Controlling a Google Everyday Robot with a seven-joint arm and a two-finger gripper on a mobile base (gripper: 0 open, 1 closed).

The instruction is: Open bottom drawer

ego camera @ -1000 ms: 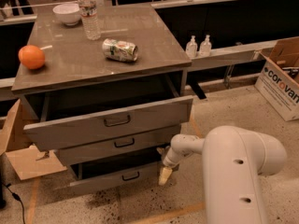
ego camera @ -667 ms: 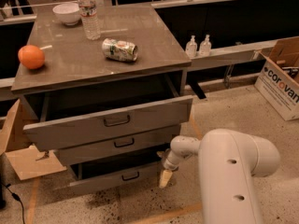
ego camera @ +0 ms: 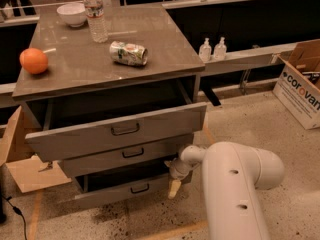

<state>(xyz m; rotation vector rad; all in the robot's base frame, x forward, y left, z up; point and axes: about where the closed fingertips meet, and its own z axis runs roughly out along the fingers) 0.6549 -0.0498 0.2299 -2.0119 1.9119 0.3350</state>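
Observation:
The grey cabinet [ego camera: 107, 74] has three drawers. The bottom drawer [ego camera: 107, 195] is the lowest one, with a slim grey front and a small dark loop handle [ego camera: 140, 188]. It stands pulled out a little, with a dark gap above its front. My gripper [ego camera: 174, 187] points down at the right end of the bottom drawer's front, beside the cabinet's lower right corner and right of the handle. My white arm [ego camera: 235, 184] reaches in from the lower right.
The top drawer [ego camera: 117, 130] is pulled far out and the middle drawer [ego camera: 120, 154] slightly. On the cabinet top lie an orange [ego camera: 34, 60], a bowl [ego camera: 71, 14], a water bottle [ego camera: 95, 14] and a can [ego camera: 128, 53]. A cardboard box [ego camera: 302, 84] stands at right, flat cardboard [ego camera: 25, 171] at left.
My arm's large white link has shifted a little to the left. The gripper stays at the bottom drawer's right end, and the drawers have not visibly moved.

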